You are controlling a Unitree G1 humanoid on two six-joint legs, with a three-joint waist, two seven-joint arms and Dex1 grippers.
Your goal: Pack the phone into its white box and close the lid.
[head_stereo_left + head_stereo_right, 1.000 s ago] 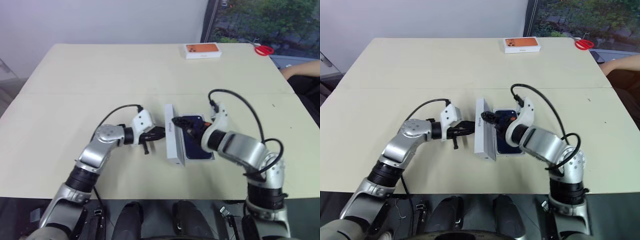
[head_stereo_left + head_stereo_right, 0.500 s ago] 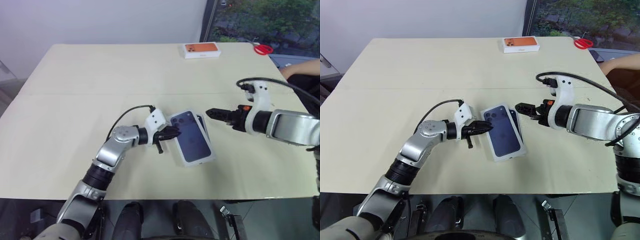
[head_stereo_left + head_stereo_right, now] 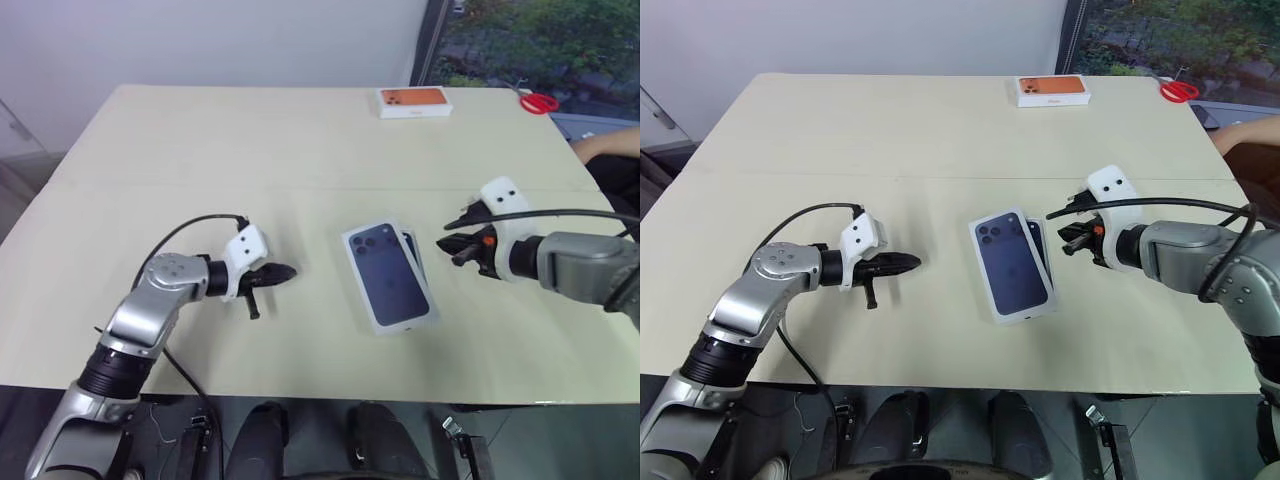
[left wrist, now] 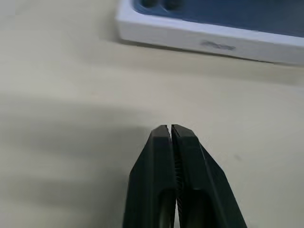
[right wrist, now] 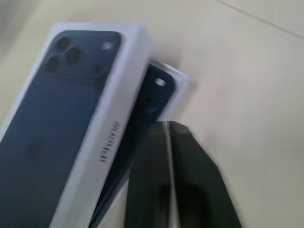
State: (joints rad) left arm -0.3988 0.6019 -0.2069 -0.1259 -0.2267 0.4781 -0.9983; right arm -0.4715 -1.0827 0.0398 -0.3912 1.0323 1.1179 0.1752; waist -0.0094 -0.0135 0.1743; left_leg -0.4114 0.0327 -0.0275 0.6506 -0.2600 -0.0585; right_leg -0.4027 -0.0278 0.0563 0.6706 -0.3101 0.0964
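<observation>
Lid (image 3: 387,274) lies printed side up near the table's (image 3: 200,150) middle, askew over the box (image 3: 424,268) — it covers the left part and leaves a strip along the 3 o'clock edge bare. In that strip the phone (image 5: 153,97) shows, dark and flat in the tray, so the packing looks done but the closing is not: the lid sits on the tray rather than down around it, probably because it landed off-line.

Both arms hang clear of it. The left gripper (image 3: 281,271) sits at about 9 o'clock from the lid, well apart, its 2 fingers pressed together on nothing, tips aimed at the lid's long side. The right gripper (image 3: 452,243) is at about 3 o'clock, just beside the bare edge, also pinched closed and empty.

Standing on opposite sides like this suits a squeeze or nudge from both flanks — my guess is the lid needs sliding toward 3 o'clock until it lines up and drops.
</observation>
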